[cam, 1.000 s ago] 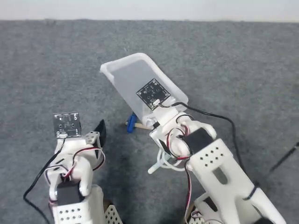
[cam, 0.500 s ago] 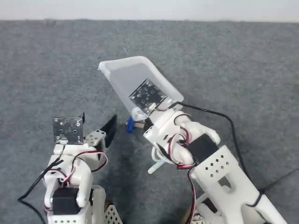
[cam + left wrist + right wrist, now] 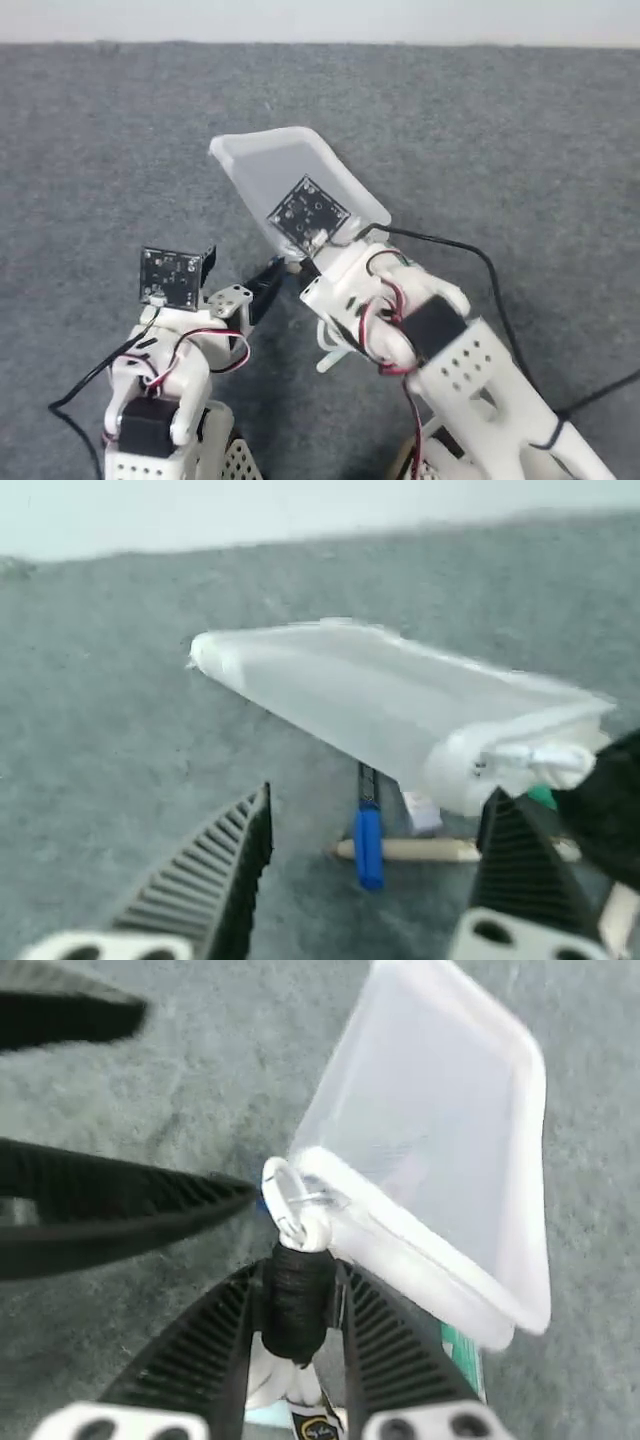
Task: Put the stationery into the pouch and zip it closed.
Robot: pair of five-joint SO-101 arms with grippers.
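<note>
Both arms are white moulded plastic: in the high view the left arm (image 3: 160,400) at seven o'clock, the right arm (image 3: 500,400) at five. Each carries black servo blocks (image 3: 437,328), looped red, white and black wires (image 3: 385,305), hole-dotted plates (image 3: 478,365) and a square dark camera board (image 3: 170,278). A black cable (image 3: 470,250) trails from the right arm. The left claw (image 3: 380,795) and right claw (image 3: 297,1270) have black ribbed fingers (image 3: 215,880) on white bases (image 3: 500,935).

The pouch (image 3: 268,165) is translucent white, the pen (image 3: 368,846) blue, the carpet (image 3: 500,120) speckled grey.
</note>
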